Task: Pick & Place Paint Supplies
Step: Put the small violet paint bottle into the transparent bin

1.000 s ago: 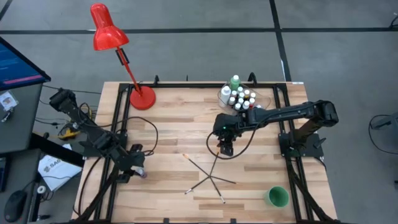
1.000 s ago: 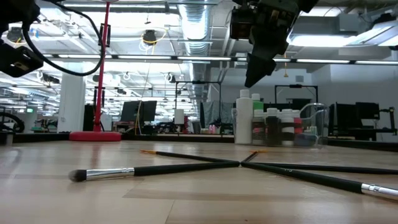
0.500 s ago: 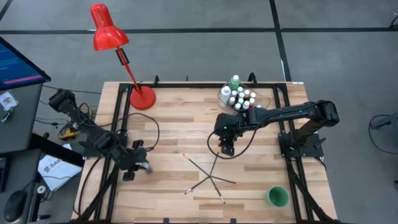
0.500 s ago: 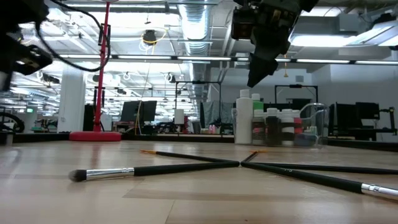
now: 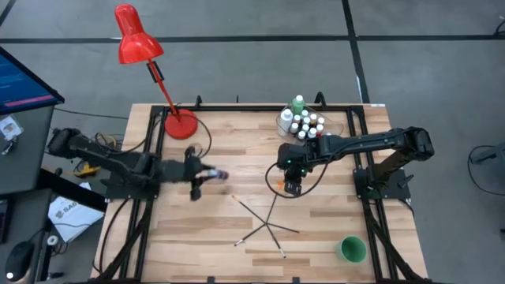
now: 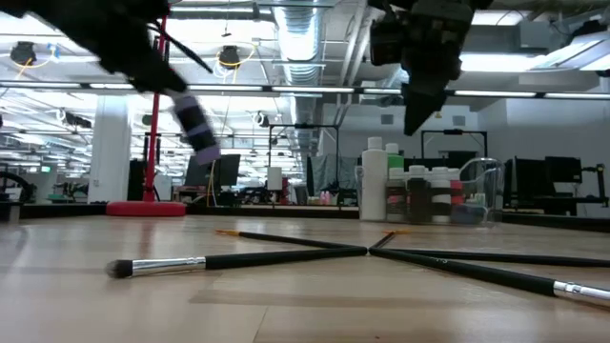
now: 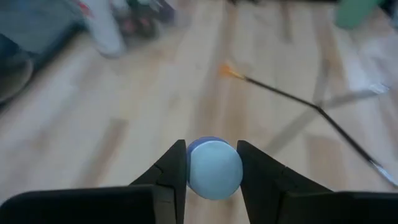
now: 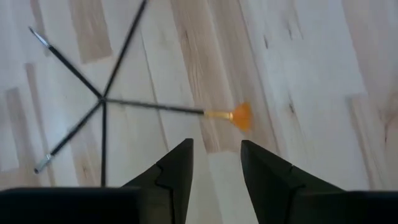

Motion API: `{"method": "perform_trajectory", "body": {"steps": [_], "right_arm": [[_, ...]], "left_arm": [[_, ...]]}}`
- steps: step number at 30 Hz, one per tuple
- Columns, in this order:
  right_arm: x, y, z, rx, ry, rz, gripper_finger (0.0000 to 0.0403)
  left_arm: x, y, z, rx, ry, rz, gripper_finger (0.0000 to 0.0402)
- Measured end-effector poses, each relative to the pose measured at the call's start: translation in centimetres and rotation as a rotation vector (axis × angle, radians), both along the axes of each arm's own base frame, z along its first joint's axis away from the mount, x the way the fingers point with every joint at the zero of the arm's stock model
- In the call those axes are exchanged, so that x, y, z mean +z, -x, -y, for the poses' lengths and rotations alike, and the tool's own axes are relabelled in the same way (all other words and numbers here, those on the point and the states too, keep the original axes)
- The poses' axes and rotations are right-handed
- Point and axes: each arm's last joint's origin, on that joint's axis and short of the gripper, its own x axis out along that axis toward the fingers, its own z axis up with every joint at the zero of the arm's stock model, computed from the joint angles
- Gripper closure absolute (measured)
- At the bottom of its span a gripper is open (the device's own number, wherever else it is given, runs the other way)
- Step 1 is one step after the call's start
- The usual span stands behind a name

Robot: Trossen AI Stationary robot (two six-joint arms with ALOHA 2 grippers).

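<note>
A red desk lamp (image 5: 138, 47) stands with its round base on the wooden counter's (image 5: 221, 233) far left corner. A green cup (image 5: 352, 249) sits near the opposite corner.

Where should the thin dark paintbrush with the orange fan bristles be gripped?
On the dark handle just behind the orange bristles, from straight above: it lies flat on the wooden table, so the open right gripper should straddle it crosswise.
</note>
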Motion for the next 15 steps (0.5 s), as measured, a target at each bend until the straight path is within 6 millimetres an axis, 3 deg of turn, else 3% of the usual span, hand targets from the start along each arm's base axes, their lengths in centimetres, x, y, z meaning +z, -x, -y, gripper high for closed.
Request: {"method": "perform_trajectory", "body": {"steps": [9, 15], "right_arm": [[0.1, -0.2, 0.1, 0.003, 0.010, 0.026, 0.0257], [-0.1, 0.2, 0.0, -0.004, 0.007, -0.026, 0.0255]], "left_arm": [[-0.5, -5.2, -5.7, 0.041, 0.061, -0.020, 0.0305], [1.0, -10.4, -6.7, -0.075, -0.005, -0.060, 0.0304]]}}
